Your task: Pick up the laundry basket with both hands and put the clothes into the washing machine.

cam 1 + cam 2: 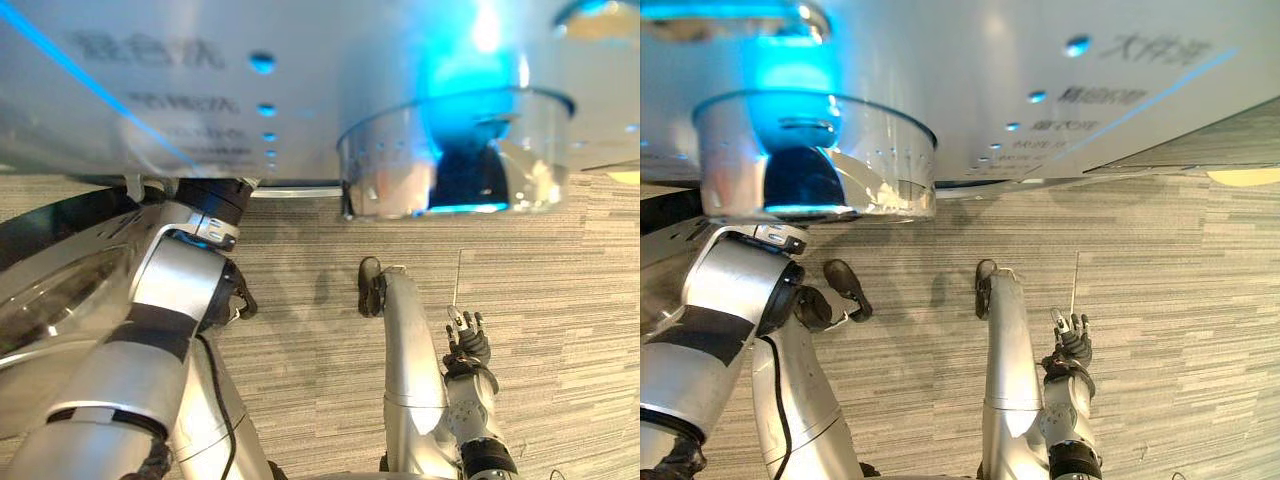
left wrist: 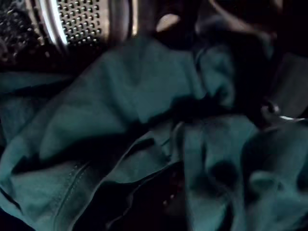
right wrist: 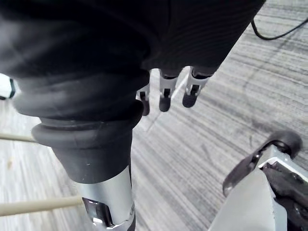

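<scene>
Inside perforated drum: teal clothes, crumpled, dark folds, heaped.

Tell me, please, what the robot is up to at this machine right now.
The humanoid robot stands at a silver front-loading washing machine with a round glass door. Its left arm reaches into the machine, where crumpled teal clothes lie in the perforated steel drum. Its right hand hangs open and empty at its side, above the grey striped carpet.
</scene>
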You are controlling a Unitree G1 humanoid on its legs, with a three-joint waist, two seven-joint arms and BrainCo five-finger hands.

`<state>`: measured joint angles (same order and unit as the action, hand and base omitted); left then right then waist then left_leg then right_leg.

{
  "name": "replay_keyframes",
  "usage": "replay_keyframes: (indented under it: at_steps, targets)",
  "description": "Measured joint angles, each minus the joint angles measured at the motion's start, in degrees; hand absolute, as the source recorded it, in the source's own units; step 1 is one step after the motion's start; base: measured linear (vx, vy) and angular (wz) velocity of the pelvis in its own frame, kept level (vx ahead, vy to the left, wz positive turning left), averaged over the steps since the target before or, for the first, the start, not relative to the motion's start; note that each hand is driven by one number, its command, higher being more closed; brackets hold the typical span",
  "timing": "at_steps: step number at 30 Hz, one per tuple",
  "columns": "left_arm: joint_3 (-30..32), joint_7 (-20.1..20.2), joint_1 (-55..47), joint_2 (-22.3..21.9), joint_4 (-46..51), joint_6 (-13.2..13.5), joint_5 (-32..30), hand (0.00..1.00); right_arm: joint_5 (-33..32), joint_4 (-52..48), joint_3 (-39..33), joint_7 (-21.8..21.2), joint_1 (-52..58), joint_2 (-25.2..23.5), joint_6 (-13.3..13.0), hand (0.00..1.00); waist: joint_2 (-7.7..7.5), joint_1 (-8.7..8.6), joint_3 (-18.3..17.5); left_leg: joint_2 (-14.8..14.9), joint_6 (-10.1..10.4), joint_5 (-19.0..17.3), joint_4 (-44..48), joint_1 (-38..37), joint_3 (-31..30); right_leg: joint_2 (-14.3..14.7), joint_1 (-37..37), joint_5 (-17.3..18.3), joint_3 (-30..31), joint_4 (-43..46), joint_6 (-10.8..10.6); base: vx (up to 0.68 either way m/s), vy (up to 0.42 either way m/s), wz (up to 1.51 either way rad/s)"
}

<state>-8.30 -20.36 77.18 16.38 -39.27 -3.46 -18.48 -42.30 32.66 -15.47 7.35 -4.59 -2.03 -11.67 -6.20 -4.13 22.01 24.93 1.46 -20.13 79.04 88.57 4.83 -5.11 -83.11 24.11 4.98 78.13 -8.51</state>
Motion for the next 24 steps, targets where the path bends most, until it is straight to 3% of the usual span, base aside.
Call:
replay_keyframes:
  at_steps: [2, 5, 10, 11, 14, 19, 20, 24]
  targets:
    - [4.12, -0.41, -3.03, -2.15, -3.62, -0.03, 4.17, 0.00, 0.12, 1.52, -0.21, 0.02, -0.01, 0.09, 0.92, 0.00, 0.03, 0.00, 0.51, -0.11, -0.20, -0.16, -0.03, -2.03, 0.04, -0.18, 2.09, 0.78, -0.05, 0.24, -0.09, 0.03, -0.029, 0.11]
    - [10.11, 1.47, -13.22, -5.06, -10.81, 0.00, 16.33, 0.00, 0.21, 5.66, -0.31, 0.22, -0.05, 0.16, 2.03, 0.00, 0.03, -0.17, 1.14, -0.73, -0.23, -0.72, -1.51, -9.54, 1.06, -1.09, 8.79, 2.08, 0.08, -0.63, 0.08, 0.06, -0.032, 0.12]
    - [10.38, 6.32, -27.76, -10.43, -13.43, 1.68, 22.70, 0.00, 3.11, 10.38, -0.23, 0.18, -0.26, 0.48, 4.24, 0.00, 0.04, 0.07, 1.06, -1.88, 0.54, -0.32, -9.81, -25.19, 4.21, -2.22, 23.18, 2.01, -0.42, -8.49, 0.42, 0.12, -0.045, 0.09]
    - [10.38, 7.75, -33.93, -12.94, -14.19, 1.78, 24.92, 0.00, 4.67, 11.81, -0.17, 0.21, -0.19, 0.78, 4.78, 0.00, 0.07, 0.14, 0.81, -2.25, 1.20, 0.12, -13.90, -32.08, 5.61, -2.67, 29.51, 1.39, -0.97, -12.53, 0.96, 0.18, -0.036, 0.06]
    - [10.19, 10.31, -44.09, -15.55, -15.60, 2.08, 29.31, 0.00, 6.18, 13.90, 1.11, 0.20, 0.28, 1.50, 5.63, 0.00, 0.50, 0.14, -1.69, -3.70, 2.35, 1.67, -21.12, -41.02, 6.94, -3.17, 38.21, -0.12, -2.03, -19.64, 1.16, 0.18, -0.009, 0.05]
    - [11.08, 14.85, -64.42, -18.67, -16.16, 4.56, 34.75, 0.00, 10.80, 17.36, 2.45, -0.86, 4.52, 1.34, 6.50, 0.00, 2.49, 1.36, -9.06, -7.49, 3.56, 8.07, -42.25, -61.07, 10.61, -4.77, 58.36, -5.55, -5.95, -39.96, 1.61, 0.25, 0.003, 0.20]
    - [11.34, 15.43, -67.69, -18.70, -16.66, 5.33, 35.54, 0.00, 11.44, 18.57, 2.16, -1.57, 6.48, 1.28, 6.68, 0.00, 2.86, 2.24, -11.80, -8.98, 3.97, 10.47, -47.93, -64.71, 11.02, -5.25, 62.06, -7.08, -7.14, -44.74, 1.72, 0.26, -0.033, 0.34]
    - [15.26, 15.43, -74.01, -18.22, -19.58, 7.79, 33.48, 0.00, 12.34, 26.42, -4.17, -2.63, 7.45, 1.59, 6.96, 0.00, 4.76, 2.13, -17.74, -14.04, 4.60, 19.92, -67.71, -74.75, 9.67, -6.77, 72.28, -11.42, -12.84, -58.52, 1.73, 0.21, -0.037, 0.54]
